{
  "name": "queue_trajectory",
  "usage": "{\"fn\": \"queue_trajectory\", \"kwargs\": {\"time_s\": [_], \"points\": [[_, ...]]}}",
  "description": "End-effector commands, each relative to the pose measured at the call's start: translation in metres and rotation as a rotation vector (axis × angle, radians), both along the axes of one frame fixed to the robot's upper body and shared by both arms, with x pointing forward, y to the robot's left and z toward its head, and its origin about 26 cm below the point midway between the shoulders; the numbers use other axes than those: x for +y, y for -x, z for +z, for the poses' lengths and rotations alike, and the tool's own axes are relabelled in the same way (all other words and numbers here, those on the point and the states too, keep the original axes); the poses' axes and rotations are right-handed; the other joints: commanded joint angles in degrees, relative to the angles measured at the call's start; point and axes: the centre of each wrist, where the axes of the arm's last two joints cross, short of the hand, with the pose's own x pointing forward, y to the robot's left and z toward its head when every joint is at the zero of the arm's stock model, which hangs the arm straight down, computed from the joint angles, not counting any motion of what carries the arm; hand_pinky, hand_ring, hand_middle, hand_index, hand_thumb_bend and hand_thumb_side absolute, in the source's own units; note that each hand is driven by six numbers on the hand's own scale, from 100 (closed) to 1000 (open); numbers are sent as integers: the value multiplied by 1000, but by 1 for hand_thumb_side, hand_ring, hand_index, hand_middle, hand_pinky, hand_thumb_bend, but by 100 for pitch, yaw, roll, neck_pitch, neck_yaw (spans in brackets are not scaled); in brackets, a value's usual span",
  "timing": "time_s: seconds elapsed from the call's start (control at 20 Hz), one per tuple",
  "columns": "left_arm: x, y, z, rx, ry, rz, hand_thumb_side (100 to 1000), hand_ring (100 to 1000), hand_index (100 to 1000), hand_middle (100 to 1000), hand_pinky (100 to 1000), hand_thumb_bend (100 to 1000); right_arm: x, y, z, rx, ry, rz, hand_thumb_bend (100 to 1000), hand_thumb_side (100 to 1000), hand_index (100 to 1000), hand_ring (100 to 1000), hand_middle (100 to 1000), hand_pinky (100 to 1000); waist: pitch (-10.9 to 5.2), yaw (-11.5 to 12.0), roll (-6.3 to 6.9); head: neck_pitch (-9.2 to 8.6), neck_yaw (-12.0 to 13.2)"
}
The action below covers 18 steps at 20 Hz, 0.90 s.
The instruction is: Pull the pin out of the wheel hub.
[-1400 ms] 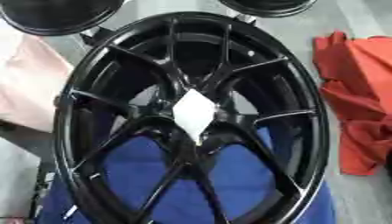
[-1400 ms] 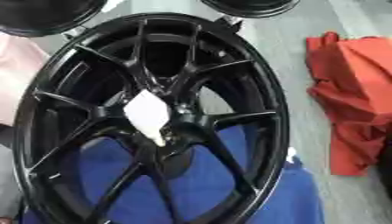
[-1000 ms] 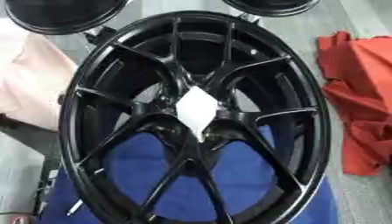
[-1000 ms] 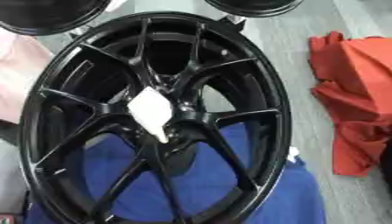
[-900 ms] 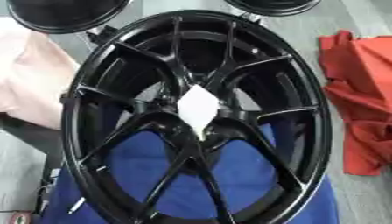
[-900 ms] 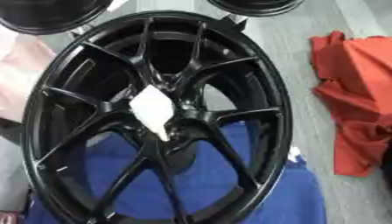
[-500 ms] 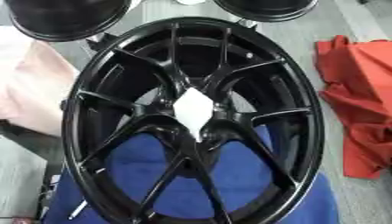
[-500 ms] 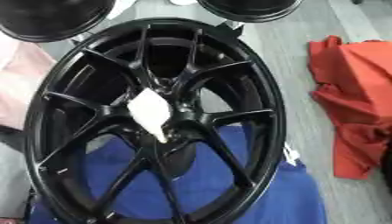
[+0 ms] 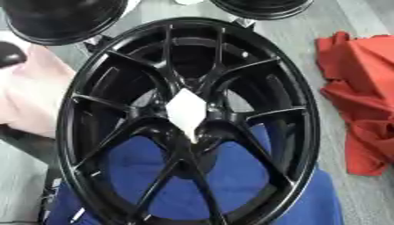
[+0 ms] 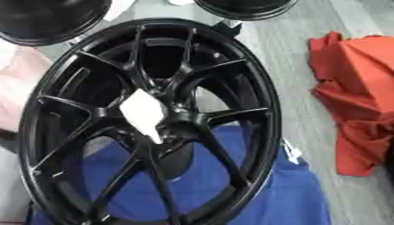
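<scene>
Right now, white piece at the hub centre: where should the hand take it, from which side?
Pinch the white piece across its broad diamond-shaped upper part, which stands clear of the wheel spokes; its narrow lower tip runs into the hub. Coming straight down from above, along the camera's line, looks best, since spokes crowd every side. Only the dark tip of my left hand is in view, at the left edge.

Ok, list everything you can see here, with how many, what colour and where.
wheel: one, black, spoked, centre of view
white piece: one, diamond-shaped, at the wheel's hub
blue cloth: one, under the wheel's near half
red cloth: one, crumpled, right of the wheel
pink cloth: one, left of the wheel
round black things: two, at the far edge
grey floor: beneath it all
hands: one, just its dark tip, at the left edge
</scene>
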Motion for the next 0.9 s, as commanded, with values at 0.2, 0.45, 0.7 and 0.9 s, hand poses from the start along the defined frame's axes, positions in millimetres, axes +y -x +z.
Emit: {"fn": "queue_trajectory", "kwargs": {"time_s": [0.2, 0.45, 0.7, 0.9], "points": [[-22, 2, 4, 29, -115, -78, 530, 813, 889, 800, 836, 444, -3, 4, 16, -22, 44, -4, 100, 762, 687, 645, 683, 771, -89, -10, -26, 0, 96], [-46, 0, -3, 52, -147, -92, 541, 812, 886, 797, 831, 459, -1, 2, 16, -16, 46, 4, 100, 762, 687, 645, 684, 771, -99, -29, -28, 31, 59], [-70, -6, -8, 91, -139, -76, 527, 811, 896, 797, 829, 476, 3, 0, 15, -11, 43, 18, 100, 763, 686, 644, 684, 771, -131, -51, -23, 72, 72], [-90, -17, -5, 110, -103, -88, 486, 806, 896, 792, 825, 471, 4, -2, 13, -6, 40, 25, 100, 763, 686, 644, 684, 771, -161, -72, -27, 114, 90]]}}
